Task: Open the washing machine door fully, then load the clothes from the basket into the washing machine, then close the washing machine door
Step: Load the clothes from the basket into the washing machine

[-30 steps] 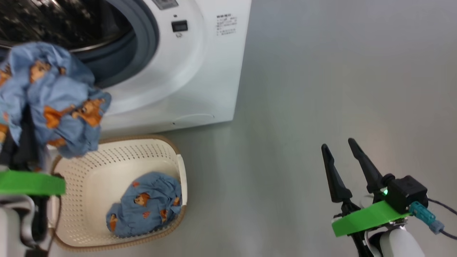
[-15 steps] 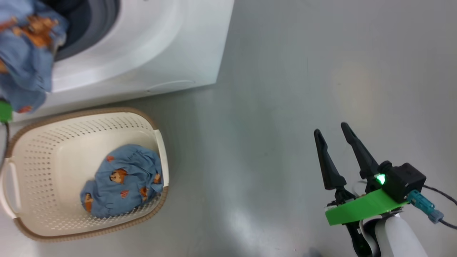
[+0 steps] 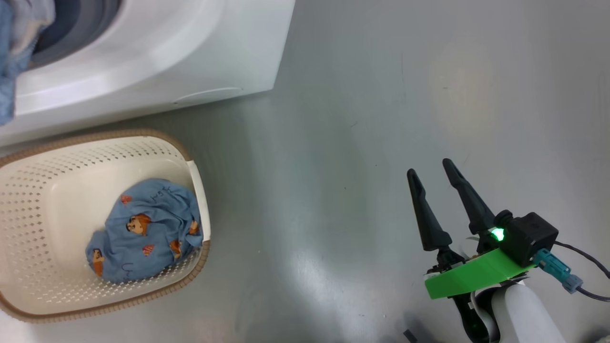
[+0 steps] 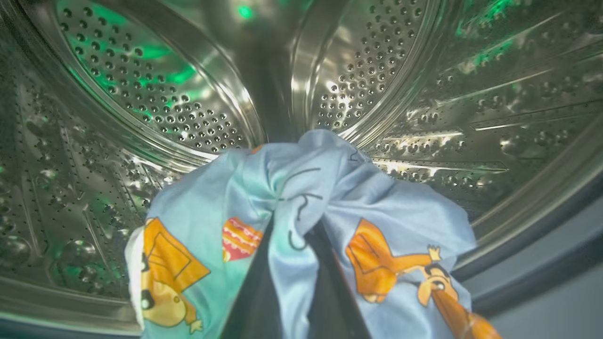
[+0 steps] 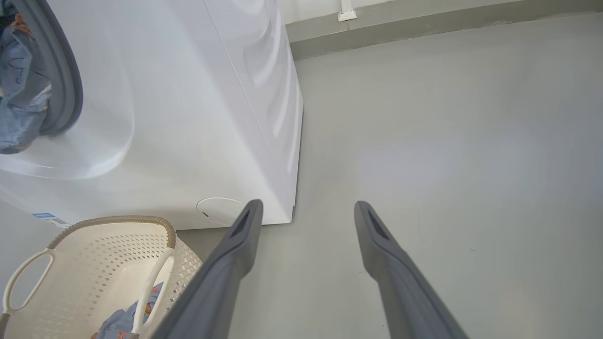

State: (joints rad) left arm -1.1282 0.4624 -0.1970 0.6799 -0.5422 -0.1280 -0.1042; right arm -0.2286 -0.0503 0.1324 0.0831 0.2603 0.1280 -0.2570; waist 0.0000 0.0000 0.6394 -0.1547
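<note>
Your L tool [image 4: 293,235] clenches bear-print garment [image 4: 377,202] inside washer drum [image 4: 141,94]. Your R tool [image 3: 429,166] stands released over floor [image 3: 357,95], 4 o'clock head view. 2nd garment [image 3: 143,233] lies in basket [image 3: 28,190], 8 o'clock.

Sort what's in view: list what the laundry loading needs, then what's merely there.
Job: big white front-loading washing machine; its perforated steel drum; cream perforated plastic basket; light blue bear-print fabric garment in basket; second bear-print garment at drum mouth.
Bystanders: grey smooth floor; small white wall fitting.

Light blue clothes [image 3: 143,233] printed with orange bears; cream, brown-rimmed basket [image 3: 43,190].
</note>
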